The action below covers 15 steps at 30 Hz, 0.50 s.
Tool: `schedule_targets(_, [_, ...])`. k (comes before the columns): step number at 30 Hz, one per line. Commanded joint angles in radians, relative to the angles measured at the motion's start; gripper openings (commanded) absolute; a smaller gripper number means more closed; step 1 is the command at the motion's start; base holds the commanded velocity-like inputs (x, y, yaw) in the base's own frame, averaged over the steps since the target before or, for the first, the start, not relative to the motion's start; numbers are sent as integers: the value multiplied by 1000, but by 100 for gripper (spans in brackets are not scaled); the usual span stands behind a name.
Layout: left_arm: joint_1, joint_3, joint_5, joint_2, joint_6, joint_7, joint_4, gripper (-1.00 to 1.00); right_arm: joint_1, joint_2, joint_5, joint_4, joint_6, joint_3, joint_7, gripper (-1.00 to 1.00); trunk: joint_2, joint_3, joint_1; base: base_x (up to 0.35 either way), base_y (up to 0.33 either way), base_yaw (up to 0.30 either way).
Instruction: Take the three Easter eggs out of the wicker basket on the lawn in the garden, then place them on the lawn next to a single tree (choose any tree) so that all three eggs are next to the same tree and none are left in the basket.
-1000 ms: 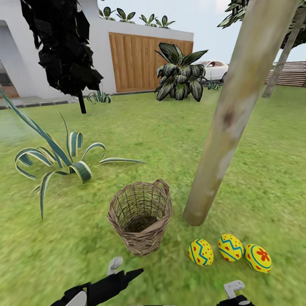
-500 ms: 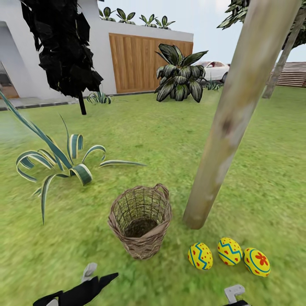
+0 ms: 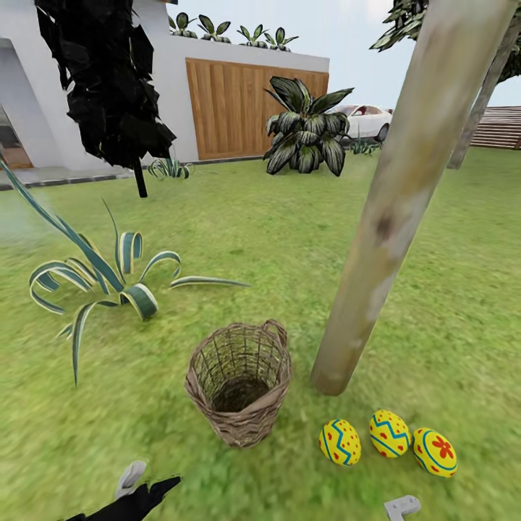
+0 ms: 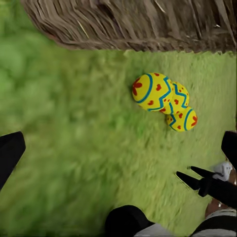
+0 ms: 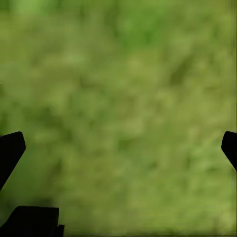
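Observation:
The three Easter eggs [image 3: 389, 433] lie in a row on the lawn [image 3: 449, 304], just in front of the foot of the leaning pale tree [image 3: 376, 239]. In the left wrist view the eggs [image 4: 158, 94] cluster on the grass beside the wicker basket [image 4: 133, 24]. The basket [image 3: 239, 383] stands upright left of the tree with nothing inside it. My left gripper [image 3: 148, 483] hangs low at the near left, short of the basket, open and holding nothing [image 4: 118, 148]. My right gripper [image 5: 118, 148] is open over bare grass; a grey part of it [image 3: 401, 506] peeks in near the eggs.
A striped agave [image 3: 108, 275] spreads on the left of the basket. A black-leaved tree [image 3: 108, 79] stands at the back left, and a leafy plant [image 3: 307, 126] before a wooden fence [image 3: 231, 105]. Open grass lies right of the trunk.
Both grippers have drawn back toward the near edge, the left one down and to the left. The whole picture has shifted slightly down. The eggs and basket have stayed put.

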Motion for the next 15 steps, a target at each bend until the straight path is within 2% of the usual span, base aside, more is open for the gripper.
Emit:
schedule_targets(1, [-1,-5,11,0,9,-2,16,100,1,0,10,1,0,-8,2,100,7,2,-4,0,0,0])
schedule_targets(5, [-1,-9,10,-4,9,0,92,100,31,0,9,1,-4,-8,2,100,35,15,-19,0,0,0])
schedule_targets(9, [-1,-12,9,-26,9,2,176,100,62,0,8,1,-6,-8,2,100,63,28,-35,0,0,0])
schedule_targets(15, [0,-14,7,-33,9,6,211,100,84,0,8,6,-6,-9,2,100,105,46,-58,0,0,0])
